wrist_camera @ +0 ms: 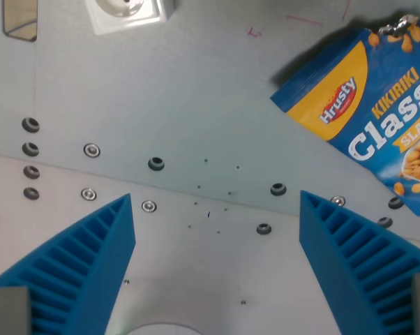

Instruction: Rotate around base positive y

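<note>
My gripper (pixel 215 202) is open, its two blue ribbed fingers (pixel 91 258) spread wide at the bottom of the wrist view with nothing between them. Below them lies a bare grey metal plate (pixel 196 105) with bolt holes. A blue and yellow peanut bag (pixel 377 112) marked "Hrusty Kikiriki Classic" lies tilted at the wrist view's upper right, well apart from the fingers.
A white socket box (pixel 126 14) sits at the top edge, left of centre. A small metallic piece (pixel 20 19) shows at the top left corner. Several bolts (pixel 155 164) dot the plate along a seam. A pale round shape (pixel 161 329) peeks in at the bottom edge.
</note>
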`<state>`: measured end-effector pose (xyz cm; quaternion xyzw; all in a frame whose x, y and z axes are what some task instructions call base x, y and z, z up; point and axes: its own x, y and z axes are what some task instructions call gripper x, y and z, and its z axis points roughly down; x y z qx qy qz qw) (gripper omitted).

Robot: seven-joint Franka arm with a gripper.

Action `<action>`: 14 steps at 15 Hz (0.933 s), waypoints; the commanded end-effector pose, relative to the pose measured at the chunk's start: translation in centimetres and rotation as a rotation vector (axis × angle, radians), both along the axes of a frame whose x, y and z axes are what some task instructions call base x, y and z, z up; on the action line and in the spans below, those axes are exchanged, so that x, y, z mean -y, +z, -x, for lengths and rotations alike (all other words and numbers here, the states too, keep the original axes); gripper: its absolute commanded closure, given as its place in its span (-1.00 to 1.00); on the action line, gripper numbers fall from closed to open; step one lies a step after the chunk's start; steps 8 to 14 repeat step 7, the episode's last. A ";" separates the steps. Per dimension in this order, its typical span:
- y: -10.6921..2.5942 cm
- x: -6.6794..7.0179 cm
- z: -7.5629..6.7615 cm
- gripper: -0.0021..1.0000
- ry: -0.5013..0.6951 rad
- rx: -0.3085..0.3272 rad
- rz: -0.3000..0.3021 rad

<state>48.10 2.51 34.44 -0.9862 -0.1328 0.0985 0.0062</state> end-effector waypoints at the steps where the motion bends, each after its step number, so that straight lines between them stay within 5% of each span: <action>1: 0.7 0.0 -0.8 -1.00 0.000 -0.250 -0.010; 7: 0.7 0.0 -0.8 -1.00 0.000 -0.330 -0.010; 14: 0.7 0.0 -0.8 -1.00 0.000 -0.330 -0.010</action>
